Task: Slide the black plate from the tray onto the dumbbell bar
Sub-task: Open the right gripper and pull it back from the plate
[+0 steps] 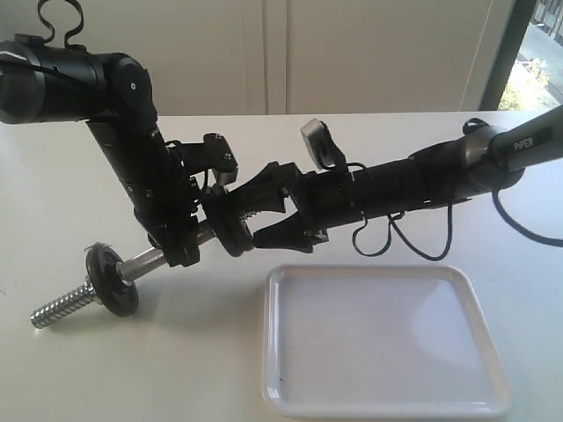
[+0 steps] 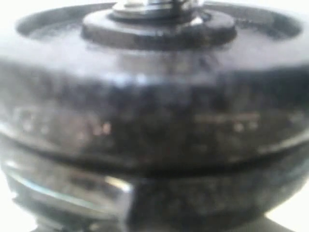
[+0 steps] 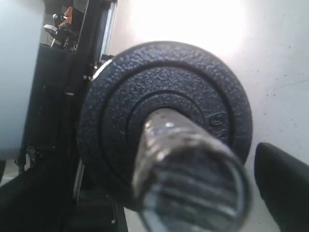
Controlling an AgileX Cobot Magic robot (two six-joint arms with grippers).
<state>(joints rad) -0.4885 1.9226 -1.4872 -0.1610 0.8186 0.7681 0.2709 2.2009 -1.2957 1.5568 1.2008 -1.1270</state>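
The dumbbell bar (image 1: 149, 261) sits tilted above the tabletop (image 1: 88, 378). Its threaded end on the left-arm side is down at the surface and its other end is raised toward the right arm.

Left hand (image 1: 183, 248): closed on the smooth middle of the bar, holding it at this angle.

The black plate (image 1: 230, 230) is off the tray and threaded on the raised half of the bar. It stands just beside the left hand, on the side facing the right arm. In the right wrist view the bar's threaded end passes through the plate's centre hole and projects toward the camera. The left wrist view is filled by a blurred close-up of the plate's rim and hub.

Right hand (image 1: 254, 214): open. Its jaws are spread above and below the bar's raised threaded end, with the tips just beside the plate. Whether they touch the plate cannot be told. One dark finger (image 3: 285, 183) shows at the edge of the right wrist view, apart from the plate's rim.

A second black disc (image 1: 113, 280) sits on the low half of the bar, near the threaded end.

The tray (image 1: 378, 343) lies flat on the tabletop below the right arm, well apart from the bar.
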